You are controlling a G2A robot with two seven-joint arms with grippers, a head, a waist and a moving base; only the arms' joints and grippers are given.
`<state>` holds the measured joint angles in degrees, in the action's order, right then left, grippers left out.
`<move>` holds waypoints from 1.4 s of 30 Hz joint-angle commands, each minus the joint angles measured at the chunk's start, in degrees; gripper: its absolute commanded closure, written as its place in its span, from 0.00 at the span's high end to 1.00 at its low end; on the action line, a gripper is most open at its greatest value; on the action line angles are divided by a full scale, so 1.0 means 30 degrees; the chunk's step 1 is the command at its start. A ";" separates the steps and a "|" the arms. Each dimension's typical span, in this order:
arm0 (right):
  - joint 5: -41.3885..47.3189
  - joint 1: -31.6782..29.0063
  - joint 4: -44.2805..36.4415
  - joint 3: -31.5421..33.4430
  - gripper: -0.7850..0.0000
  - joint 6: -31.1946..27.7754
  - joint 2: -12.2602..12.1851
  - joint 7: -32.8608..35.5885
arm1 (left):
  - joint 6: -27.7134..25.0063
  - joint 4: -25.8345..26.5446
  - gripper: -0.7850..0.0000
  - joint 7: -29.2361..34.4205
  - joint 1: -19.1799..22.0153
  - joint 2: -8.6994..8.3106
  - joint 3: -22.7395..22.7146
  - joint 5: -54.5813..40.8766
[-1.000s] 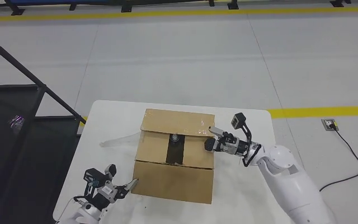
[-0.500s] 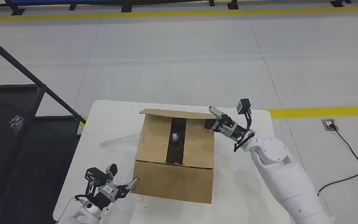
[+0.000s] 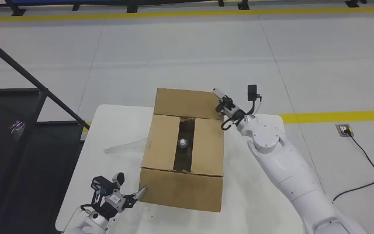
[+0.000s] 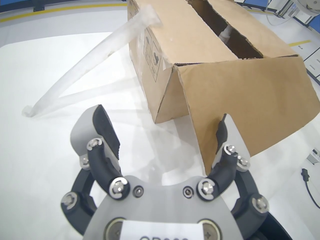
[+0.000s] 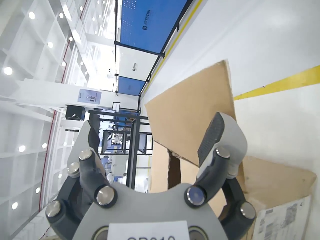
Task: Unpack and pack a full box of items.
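Note:
A brown cardboard box stands in the middle of the white table. Its far flap is raised, and its near flap hangs out toward me. A dark gap runs along the top, where a bottle cap shows. My right gripper is open at the far flap's right corner; that flap lies against one of its fingers. Open as well, my left gripper sits low by the near flap's left corner, one finger touching its edge.
A peeled strip of clear tape trails from the box's left side down onto the table. A black frame stands off the table's left edge. Bare tabletop lies left and right of the box.
The far flap has swung from flat on the box top up and back. My right gripper moved with it toward the far side. The left gripper has barely shifted.

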<state>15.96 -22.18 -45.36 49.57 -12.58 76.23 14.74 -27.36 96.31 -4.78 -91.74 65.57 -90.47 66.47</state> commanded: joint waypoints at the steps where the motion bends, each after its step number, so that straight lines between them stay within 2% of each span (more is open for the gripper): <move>1: -0.0047 0.0592 0.1250 -0.0521 1.00 0.0052 0.0444 -0.0253 | 0.0020 -0.0063 1.00 -0.0002 -0.0008 -0.0003 0.0015 -0.0016; 11: 0.0353 0.2210 0.5073 -0.1435 1.00 -0.0166 0.1870 0.0729 | -0.0117 -0.0046 1.00 0.0017 -0.0080 -0.0034 0.0024 -0.0098; 16: 0.1156 0.2218 0.5414 -0.0877 1.00 -0.2256 0.2071 0.1161 | -0.0140 0.0153 1.00 -0.0142 -0.0136 -0.0046 0.0026 -0.0080; 20: 0.1957 0.1671 0.4184 -0.0316 1.00 -0.3751 0.1908 0.3899 | 0.0368 0.0514 1.00 -0.0910 -0.0459 -0.0031 -0.0358 -0.0489; 22: 0.2315 0.1305 0.3276 -0.0110 1.00 -0.3522 0.1758 0.5999 | 0.0728 0.0785 1.00 -0.1252 -0.0700 -0.0010 -0.0599 -0.0924; 28: 0.1909 -0.0278 0.0105 0.0052 1.00 -0.1758 0.1316 0.9658 | 0.1654 0.0921 1.00 -0.1646 -0.1018 0.0040 -0.1411 -0.2400; 35: 0.0525 -0.1357 -0.2084 -0.0287 1.00 0.0555 0.1224 0.9917 | 0.1705 0.0573 1.00 -0.1338 -0.0975 0.0047 -0.1888 -0.3337; 42: -0.0159 -0.1089 -0.1641 -0.1213 1.00 0.1684 0.1760 0.9148 | 0.1693 0.0524 1.00 -0.1364 -0.1089 0.0076 -0.1871 -0.3334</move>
<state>15.48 -25.69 -50.83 46.41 -7.76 81.16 42.54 -22.32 97.84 -8.82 -94.91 65.78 -96.10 56.42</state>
